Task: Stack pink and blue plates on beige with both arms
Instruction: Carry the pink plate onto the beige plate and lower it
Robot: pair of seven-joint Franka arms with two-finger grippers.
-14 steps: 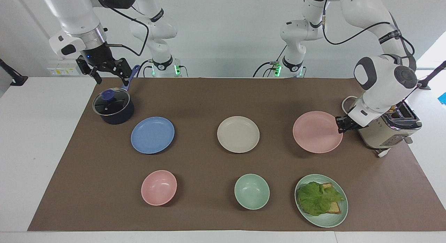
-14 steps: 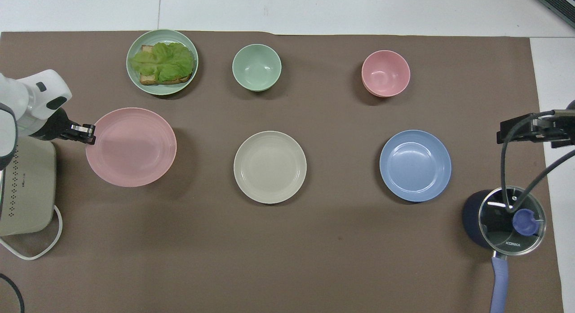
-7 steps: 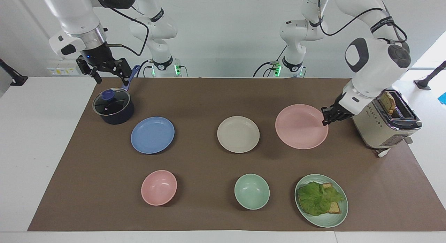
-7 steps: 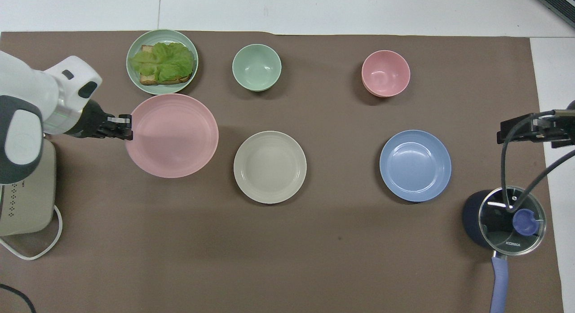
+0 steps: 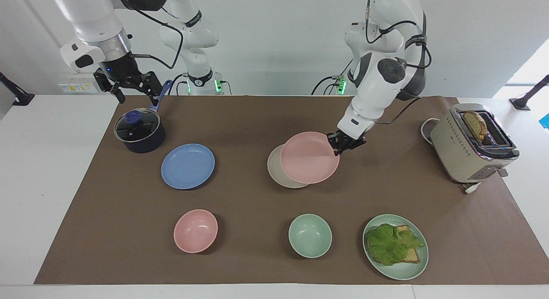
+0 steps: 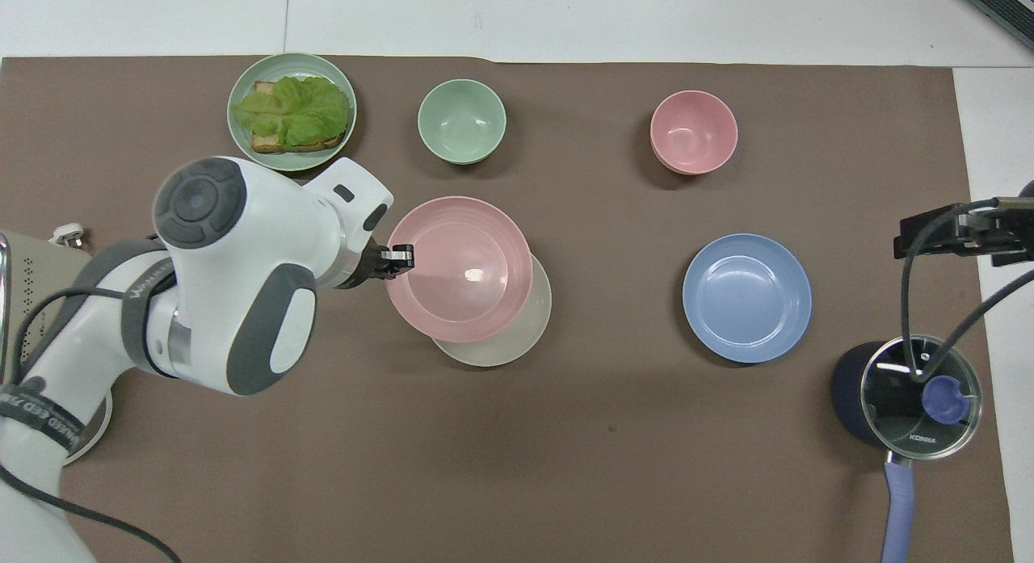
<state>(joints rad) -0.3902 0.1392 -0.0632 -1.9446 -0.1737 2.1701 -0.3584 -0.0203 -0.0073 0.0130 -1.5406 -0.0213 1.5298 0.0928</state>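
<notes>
While held aloft — pink plate (image 5: 309,158), glossy

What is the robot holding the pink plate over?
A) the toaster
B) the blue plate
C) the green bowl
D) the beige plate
D: the left gripper pinches the rim of the pink plate, which hangs over most of the beige plate.

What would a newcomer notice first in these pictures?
First, the left claw, shut on the rim of the pink plate, holding it in the air partly over the beige plate at the middle of the table. Next, the blue plate lies flat toward the right arm's end, beside a lidded pot. The right claw waits open above that pot.
</notes>
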